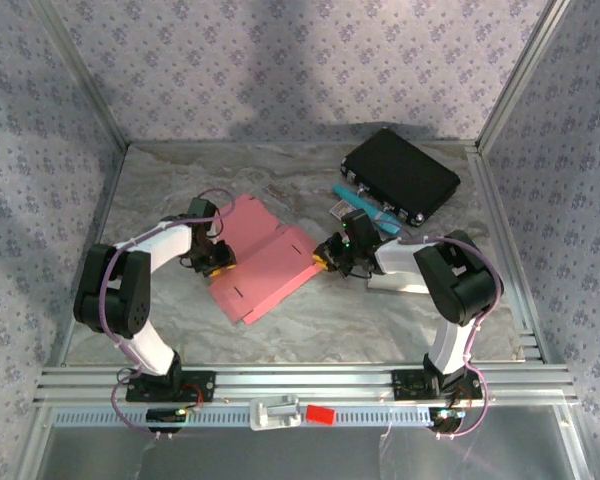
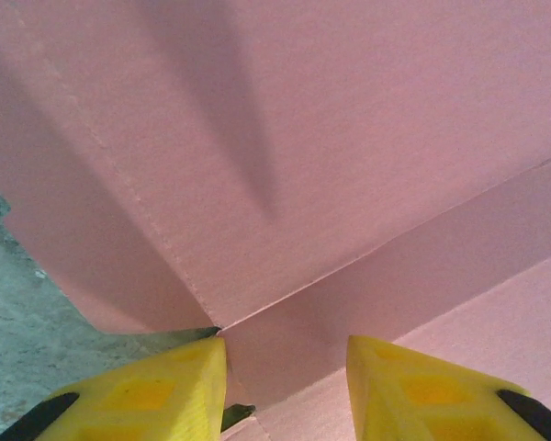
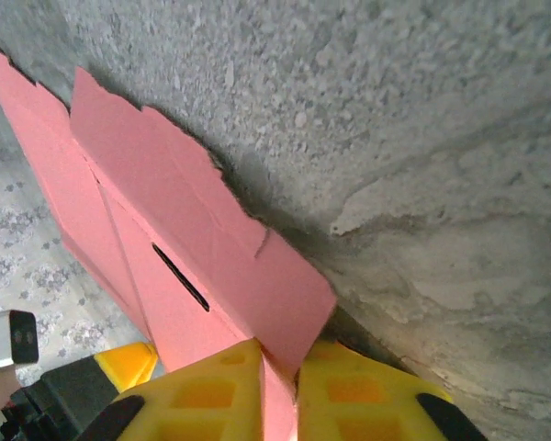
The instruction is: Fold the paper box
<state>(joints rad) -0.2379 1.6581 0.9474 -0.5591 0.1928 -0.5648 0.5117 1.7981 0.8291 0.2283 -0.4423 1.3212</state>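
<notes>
**Left gripper** (image 1: 214, 260): yellow fingers at the left edge of the sheet. The jaws stand apart, straddling a crease corner, with nothing pinched.

**Flat, creased pink paper box** (image 1: 265, 262): unfolded, lying mid-table on the grey marbled table top (image 1: 380, 325) between the two grippers. One panel reaches toward the far left.

**Right gripper** (image 3: 277, 358): at the sheet's right edge. The jaws are together on the pink paper box, nipping its thin edge. A dark slot (image 3: 179, 276) sits in the card just beyond the grip.

**Teal tool** (image 1: 365, 212) and **black rectangular case** (image 1: 400, 175): far right, clear of the sheet.

**Step in hand (judged):** raising the right-hand panel about its crease.
- The left gripper would do best pressing its side flat as an anchor.
- The right gripper should swing the nipped edge up and over in an arc around the fold line.
- A sideways pull would likely drag the whole sheet or strain the card near the slot.

**Edges and room:**
- Left: the patterned wall (image 1: 40, 150) stands close to the left arm's elbow, so there is little slack there.
- Centre: bare table lies near and far of the sheet, which is good room for the lift.
- Right: the teal tool lies just behind the right wrist, so an outward swing risks brushing it.
</notes>
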